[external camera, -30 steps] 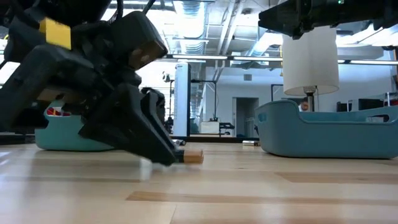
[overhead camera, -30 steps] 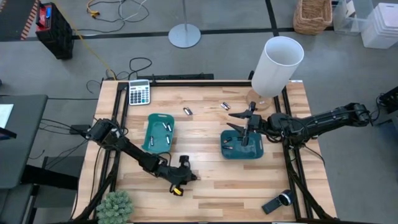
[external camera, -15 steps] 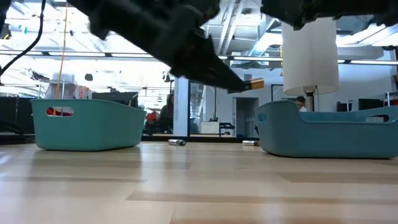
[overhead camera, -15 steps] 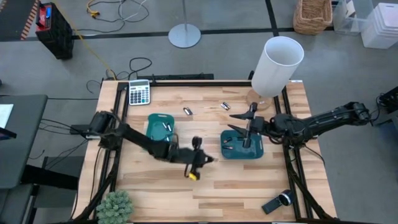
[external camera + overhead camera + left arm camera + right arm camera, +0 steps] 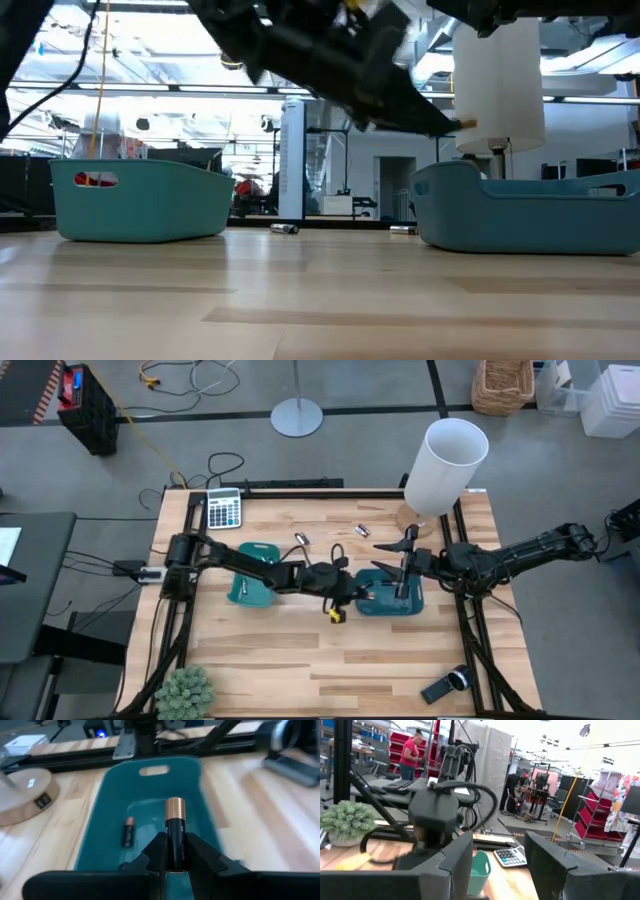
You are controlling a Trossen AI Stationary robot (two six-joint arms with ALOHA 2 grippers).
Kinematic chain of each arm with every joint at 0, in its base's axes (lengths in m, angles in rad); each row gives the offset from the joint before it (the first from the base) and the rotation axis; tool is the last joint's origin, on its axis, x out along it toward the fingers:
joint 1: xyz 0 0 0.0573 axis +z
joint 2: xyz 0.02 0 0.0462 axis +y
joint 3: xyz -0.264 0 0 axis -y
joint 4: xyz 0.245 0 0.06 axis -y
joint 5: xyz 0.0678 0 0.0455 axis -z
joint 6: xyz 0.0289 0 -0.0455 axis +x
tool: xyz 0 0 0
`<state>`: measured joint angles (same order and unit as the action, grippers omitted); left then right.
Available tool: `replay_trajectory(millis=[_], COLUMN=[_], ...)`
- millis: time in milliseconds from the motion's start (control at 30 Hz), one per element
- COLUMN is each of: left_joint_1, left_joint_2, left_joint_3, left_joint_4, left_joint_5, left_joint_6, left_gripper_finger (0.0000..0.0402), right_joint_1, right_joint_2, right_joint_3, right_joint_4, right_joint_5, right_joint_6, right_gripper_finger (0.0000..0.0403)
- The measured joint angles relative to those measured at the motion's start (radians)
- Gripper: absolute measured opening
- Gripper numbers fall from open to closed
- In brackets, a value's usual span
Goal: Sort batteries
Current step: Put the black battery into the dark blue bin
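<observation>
My left gripper point(image 5: 356, 592) reaches across the table and is shut on a dark battery with a copper end point(image 5: 175, 827). It hovers over the left end of the right teal tray point(image 5: 412, 604). More than one small dark battery point(image 5: 128, 831) lies on that tray's floor. The left teal tray point(image 5: 258, 552) sits partly under my left arm. Two loose batteries point(image 5: 300, 539) point(image 5: 362, 531) lie on the table toward its far edge. My right gripper point(image 5: 378, 557) is open and waits above the right tray's far side. My left gripper pinches the battery's dark body point(image 5: 175, 851) between its two fingers point(image 5: 156, 851). The battery lies along the fingers, and its copper end point(image 5: 466, 123) sticks out past their tips. It is lifted clear, tilted slightly down above the right tray point(image 5: 530, 205).
A grey calculator point(image 5: 224, 508) lies at the far left corner and a white lamp point(image 5: 445, 460) stands at the far right. A black-and-silver handheld device point(image 5: 445, 685) lies near the right corner, a small plant point(image 5: 185, 690) at the near left corner. People show in the room beyond.
My left gripper has risen from the table near the near edge with the battery in its fingers. It has swung toward the right and far side until it is over the right tray. The battery is now lifted clear. My right arm has shifted a little.
</observation>
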<state>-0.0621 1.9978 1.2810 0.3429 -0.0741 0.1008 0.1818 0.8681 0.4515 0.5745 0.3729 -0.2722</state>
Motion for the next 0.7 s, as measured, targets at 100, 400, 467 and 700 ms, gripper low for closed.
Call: replay_trajectory(millis=[100, 400, 467, 700], left_joint_1=[0.020, 0.059, 0.064, 0.103], left_joint_2=[0.042, 0.042, 0.039, -0.016], left_joint_3=[0.043, 0.077, 0.083, 0.102], left_joint_4=[-0.029, -0.093, -0.089, -0.244], left_joint_5=[0.000, 0.046, 0.087, 0.069], left_joint_6=[0.006, 0.026, 0.023, 0.056], left_gripper_finger=[0.0045, 0.0172, 0.0193, 0.0205], right_joint_1=[0.001, -0.001, -0.006, -0.029], right_joint_2=[0.001, 0.001, 0.001, 0.001], right_joint_3=[0.000, 0.000, 0.000, 0.000], right_joint_4=[-0.002, -0.025, -0.025, -0.058], right_joint_5=[0.000, 0.000, 0.000, 0.000], right_joint_6=[-0.001, -0.023, -0.026, -0.017], right_gripper_finger=[0.0193, 0.0193, 0.0193, 0.0193])
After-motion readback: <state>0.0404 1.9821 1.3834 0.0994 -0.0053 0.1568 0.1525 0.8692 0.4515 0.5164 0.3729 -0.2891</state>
